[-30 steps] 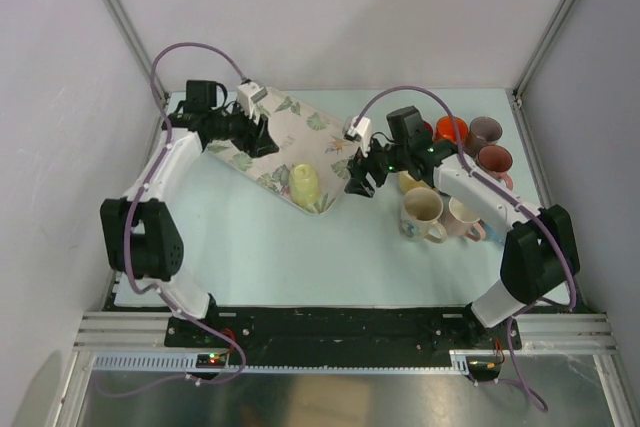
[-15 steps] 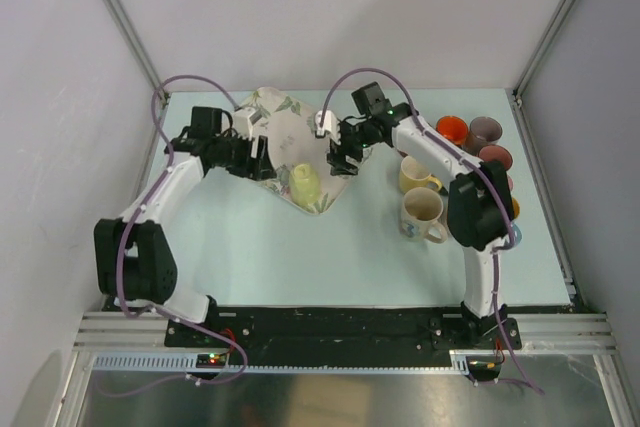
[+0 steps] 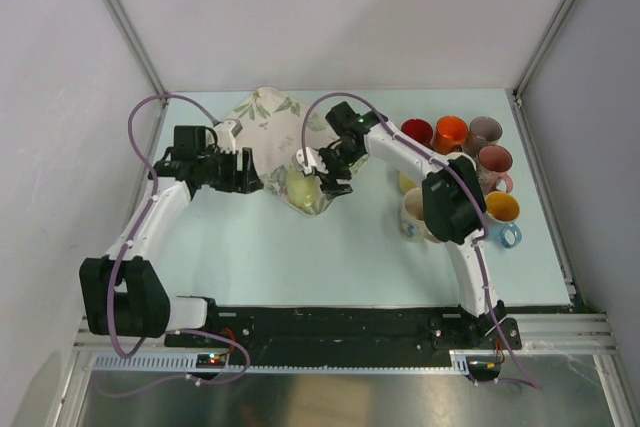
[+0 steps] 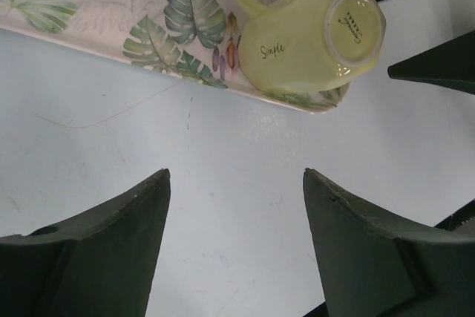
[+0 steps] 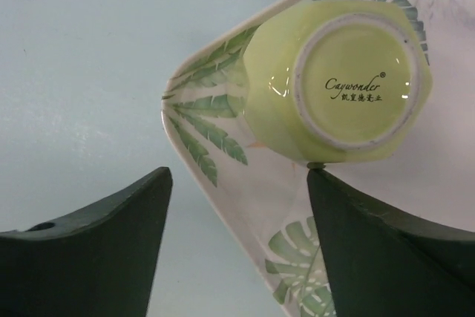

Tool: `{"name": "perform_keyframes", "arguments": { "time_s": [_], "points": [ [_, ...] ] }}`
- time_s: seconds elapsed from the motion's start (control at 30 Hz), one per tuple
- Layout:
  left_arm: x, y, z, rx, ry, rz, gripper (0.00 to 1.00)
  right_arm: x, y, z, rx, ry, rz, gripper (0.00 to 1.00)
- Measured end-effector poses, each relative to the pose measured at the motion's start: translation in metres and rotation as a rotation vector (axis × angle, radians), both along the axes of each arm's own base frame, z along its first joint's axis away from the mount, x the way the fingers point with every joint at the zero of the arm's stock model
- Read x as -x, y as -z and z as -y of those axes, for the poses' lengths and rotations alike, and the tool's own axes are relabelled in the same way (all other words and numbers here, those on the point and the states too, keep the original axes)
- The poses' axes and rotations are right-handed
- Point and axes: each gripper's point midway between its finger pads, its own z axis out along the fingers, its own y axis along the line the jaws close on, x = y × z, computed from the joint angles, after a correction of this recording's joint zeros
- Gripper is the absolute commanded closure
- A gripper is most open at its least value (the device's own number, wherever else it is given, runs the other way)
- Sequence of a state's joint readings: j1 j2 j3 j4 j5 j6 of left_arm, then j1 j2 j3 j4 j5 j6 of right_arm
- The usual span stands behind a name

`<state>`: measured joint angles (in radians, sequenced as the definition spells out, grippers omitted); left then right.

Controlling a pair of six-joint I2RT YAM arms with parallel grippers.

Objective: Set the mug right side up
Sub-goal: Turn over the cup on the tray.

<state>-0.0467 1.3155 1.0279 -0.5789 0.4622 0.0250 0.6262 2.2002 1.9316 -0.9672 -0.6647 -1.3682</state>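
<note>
A yellow-green mug (image 3: 303,188) stands upside down, base up, on the near corner of a leaf-patterned tray (image 3: 262,112). In the left wrist view the mug (image 4: 308,38) is ahead and to the right, handle pointing left, on the tray (image 4: 89,5). My left gripper (image 3: 247,169) is open and empty over bare table left of the mug (image 4: 235,176). My right gripper (image 3: 325,171) is open beside the mug. In the right wrist view (image 5: 239,172) its right fingertip (image 5: 319,180) touches the mug's side (image 5: 334,79) above the tray (image 5: 223,183).
Several upright mugs stand at the right: red (image 3: 417,131), orange (image 3: 451,131), brown (image 3: 485,131), pink (image 3: 496,159), yellow (image 3: 501,208) and cream (image 3: 414,213). The right arm's fingers (image 4: 434,68) show dark at the right of the left wrist view.
My right arm has moved down and a little left to the yellow-green mug. My left gripper has drawn back off the tray toward the near left.
</note>
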Motion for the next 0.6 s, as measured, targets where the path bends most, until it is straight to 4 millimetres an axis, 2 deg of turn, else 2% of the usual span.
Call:
{"name": "perform_keyframes", "arguments": {
  "time_s": [0.1, 0.23, 0.43, 0.6],
  "points": [
    [-0.001, -0.001, -0.004, -0.005, -0.013, 0.006, 0.24, 0.005, 0.002, -0.006, 0.01, 0.012, -0.015, 0.35],
    [0.001, -0.002, -0.005, -0.005, -0.017, 0.015, 0.24, 0.004, 0.003, -0.021, 0.008, 0.132, -0.062, 0.42],
    [0.003, -0.002, -0.004, 0.009, -0.033, 0.003, 0.24, -0.017, -0.001, -0.041, -0.052, 0.449, -0.158, 0.42],
    [0.003, -0.001, -0.004, 0.015, -0.042, -0.005, 0.24, -0.003, 0.007, -0.043, -0.053, 0.558, -0.278, 0.41]
  ]
}}
